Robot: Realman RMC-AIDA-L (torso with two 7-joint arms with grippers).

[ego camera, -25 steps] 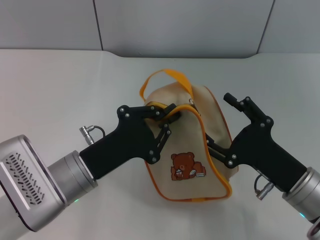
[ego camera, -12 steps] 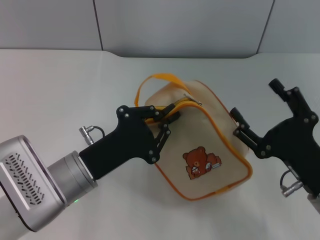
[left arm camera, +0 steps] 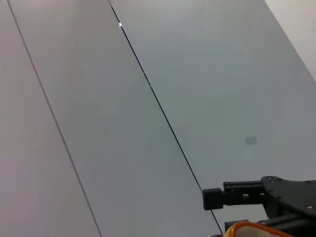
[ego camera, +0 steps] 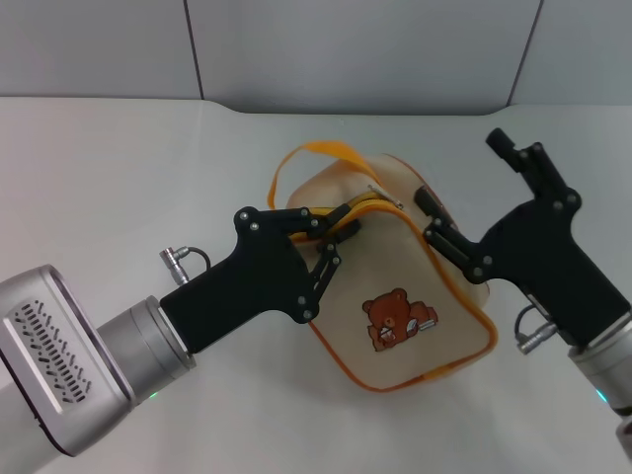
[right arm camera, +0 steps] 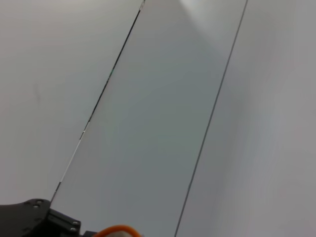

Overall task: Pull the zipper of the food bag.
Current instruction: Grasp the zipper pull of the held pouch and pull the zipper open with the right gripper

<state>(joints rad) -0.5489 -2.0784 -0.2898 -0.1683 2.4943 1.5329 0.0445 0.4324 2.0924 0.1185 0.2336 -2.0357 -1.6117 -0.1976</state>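
Observation:
The food bag [ego camera: 395,286] lies on the table in the head view, beige with orange piping, its bear print [ego camera: 399,319] facing up. Its orange loop handle [ego camera: 314,156] arches at the far side. The zipper runs along the orange-trimmed top edge, and its small silver pull tab [ego camera: 386,195] shows near the bag's far top corner. My left gripper [ego camera: 341,222] is shut on the bag's orange-trimmed edge at its left top corner. My right gripper [ego camera: 462,170] is open at the bag's far right. Its lower finger [ego camera: 431,207] lies against the bag just right of the pull tab.
The white table [ego camera: 118,168] runs to a grey panelled wall [ego camera: 346,49] at the back. The left wrist view shows wall panels and that arm's own black gripper [left arm camera: 256,193]. The right wrist view shows wall panels and a sliver of orange handle [right arm camera: 116,230].
My right gripper left the bag's right side, swung out, and came back at the far top near the pull tab. The bag tipped and slid right. My left gripper held.

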